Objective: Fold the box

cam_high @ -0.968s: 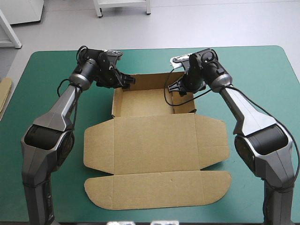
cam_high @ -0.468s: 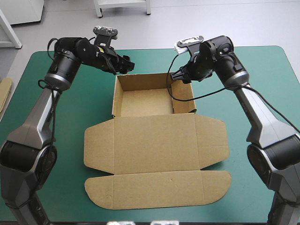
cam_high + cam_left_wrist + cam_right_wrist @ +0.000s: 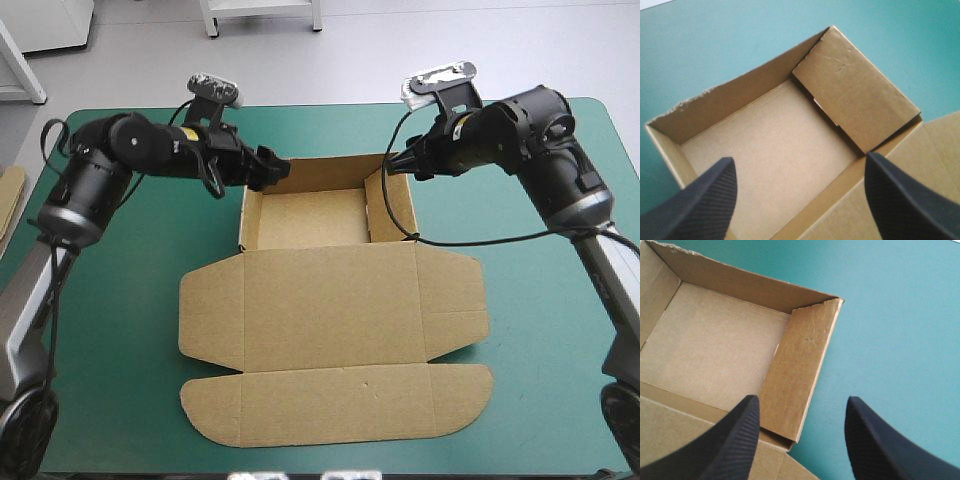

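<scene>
1. Well, the box (image 3: 330, 310) lies in the middle of the table, on the teal-green cover (image 3: 120, 330). It is brown board, only partly built up.
2. Its far part stands as an open tray (image 3: 315, 215) with all four walls raised.
3. The near part, the lid (image 3: 335, 400) with its side flaps, lies flat on the cover and reaches toward the table's near edge.
4. The left gripper (image 3: 272, 170) hangs at the tray's far left corner. From the high view I cannot tell whether it touches the board.
5. Seen along the left gripper (image 3: 800, 205), its black fingers (image 3: 705, 200) stand wide apart with nothing held. The tray's floor (image 3: 775, 155) lies ahead of and beneath them.
6. The right gripper (image 3: 402, 160) hangs at the tray's far right corner, its arm reaching in over the table's right side.
7. In its own view the right gripper (image 3: 800, 440) is also spread wide and empty. One finger is over the tray's right side wall (image 3: 795, 370) and the other is over bare cover.
8. A strip of more board (image 3: 10, 195) shows at the table's left edge, well apart from the box.
</scene>
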Available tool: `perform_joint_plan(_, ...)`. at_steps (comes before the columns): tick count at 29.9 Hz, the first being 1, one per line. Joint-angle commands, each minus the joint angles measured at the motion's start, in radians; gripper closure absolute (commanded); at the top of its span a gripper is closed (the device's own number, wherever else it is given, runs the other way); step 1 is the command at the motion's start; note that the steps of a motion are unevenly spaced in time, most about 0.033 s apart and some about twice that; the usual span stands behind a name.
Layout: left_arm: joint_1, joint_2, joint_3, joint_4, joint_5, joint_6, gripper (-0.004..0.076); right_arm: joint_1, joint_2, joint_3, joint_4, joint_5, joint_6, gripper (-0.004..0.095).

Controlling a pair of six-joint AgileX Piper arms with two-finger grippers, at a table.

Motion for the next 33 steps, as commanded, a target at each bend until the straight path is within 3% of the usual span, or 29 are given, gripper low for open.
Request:
perform_joint_plan(1, -0.003, -0.173, 0.177, -0.044, -0.162, 0.031, 0.0212, 0.001, -0.116, 0.096, 0.008, -0.111, 0.007, 0.0413)
perform_joint_plan(7, -0.003, -0.443, 0.494, -0.018, -0.382, 0.035, 0.0212, 0.001, -0.213, 0.239, 0.033, -0.190, 0.020, 0.0412)
perform_joint_plan(10, -0.003, -0.556, 0.629, -0.017, -0.459, 0.035, 0.0212, 0.001, -0.218, 0.246, 0.034, -0.176, 0.020, 0.0412)
perform_joint_plan(20, -0.001, -0.786, 0.958, 0.028, -0.582, 0.024, 0.0212, 0.001, -0.177, 0.247, 0.000, -0.250, 0.014, 0.0412)
perform_joint_plan(27, -0.001, -0.818, 1.045, 0.033, -0.627, 0.024, 0.0212, 0.001, -0.069, 0.224, 0.026, -0.302, 0.045, 0.0364)
perform_joint_plan(33, -0.001, -0.842, 1.045, 0.032, -0.634, 0.024, 0.0212, 0.001, 0.085, 0.068, 0.030, -0.173, 0.070, 0.0252)
